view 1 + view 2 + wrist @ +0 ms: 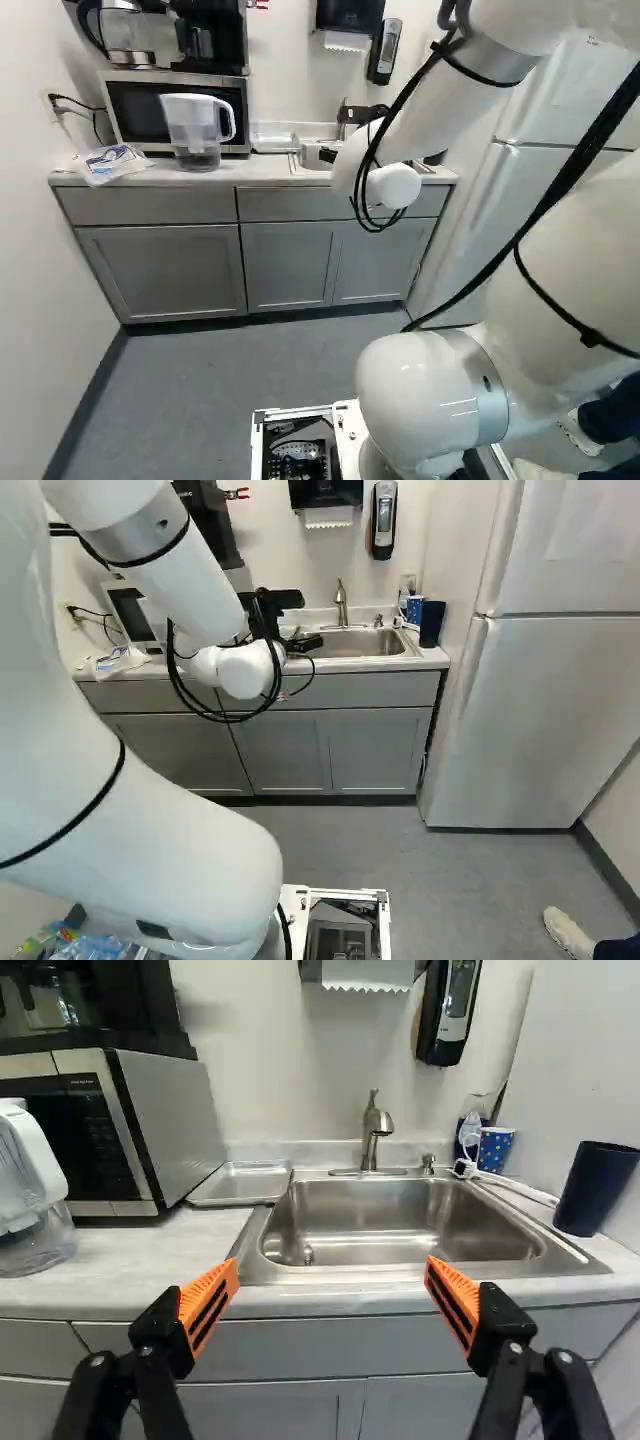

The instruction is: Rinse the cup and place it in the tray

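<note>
Left base view: arm point(435, 390) rises right of the middle, goes out toward the right edge, then its upper links come back in along the top and slope down to the wrist joint point(393, 186), rounded and white, in front of the counter point(170, 176). Black cables loop around it. A clear pitcher point(196, 130) stands on the counter before the microwave point(133, 105), handle toward the sink side.

Right base view: forearm slants down from the upper left to the wrist, which hangs near the left end of the sink point(365, 643). The gripper point(300, 643) reaches forward, partly behind wrist and cables. Dark cup point(432, 623) upright on the counter, right of the sink, long axis vertical, mouth up. Dotted blue cup point(414, 610) just beside it, also upright.

Wrist view: gripper point(333, 1265) aimed ahead at the counter front and basin, its two orange pads point(210, 1305) well apart, one to each side. Dark cup beyond the right-hand finger, standing on its narrower base, widening to the mouth. Dotted cup farther back by the wall, mouth up. Faucet point(372, 1135) upright behind the basin, spout toward the gripper. Metal tray point(240, 1184) flat between microwave and sink.
</note>
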Robot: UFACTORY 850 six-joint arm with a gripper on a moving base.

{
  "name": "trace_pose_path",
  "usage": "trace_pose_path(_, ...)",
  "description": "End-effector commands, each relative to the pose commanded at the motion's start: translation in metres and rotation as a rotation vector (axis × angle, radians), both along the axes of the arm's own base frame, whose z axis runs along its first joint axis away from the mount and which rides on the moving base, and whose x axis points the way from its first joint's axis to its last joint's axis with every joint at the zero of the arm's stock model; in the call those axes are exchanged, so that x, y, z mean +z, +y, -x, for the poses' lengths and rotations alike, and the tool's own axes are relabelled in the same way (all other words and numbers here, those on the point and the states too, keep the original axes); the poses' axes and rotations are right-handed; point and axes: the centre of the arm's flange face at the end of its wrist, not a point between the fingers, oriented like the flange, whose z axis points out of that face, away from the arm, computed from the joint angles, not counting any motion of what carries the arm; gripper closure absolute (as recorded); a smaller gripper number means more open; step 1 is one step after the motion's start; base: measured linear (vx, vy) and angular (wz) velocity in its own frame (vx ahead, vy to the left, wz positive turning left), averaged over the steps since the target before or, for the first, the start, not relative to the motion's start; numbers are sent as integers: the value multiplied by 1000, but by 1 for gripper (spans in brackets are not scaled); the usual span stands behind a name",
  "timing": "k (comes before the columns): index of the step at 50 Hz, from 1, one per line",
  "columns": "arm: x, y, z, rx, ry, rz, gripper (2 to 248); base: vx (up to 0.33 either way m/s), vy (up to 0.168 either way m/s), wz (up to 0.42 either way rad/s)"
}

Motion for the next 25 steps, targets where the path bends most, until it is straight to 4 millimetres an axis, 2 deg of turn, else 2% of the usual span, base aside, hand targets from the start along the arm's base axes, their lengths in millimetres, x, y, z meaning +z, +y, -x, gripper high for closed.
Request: trace_pose_path(25, 22, 0, -9, 0, -6, 0, 3, 0, 0, 0)
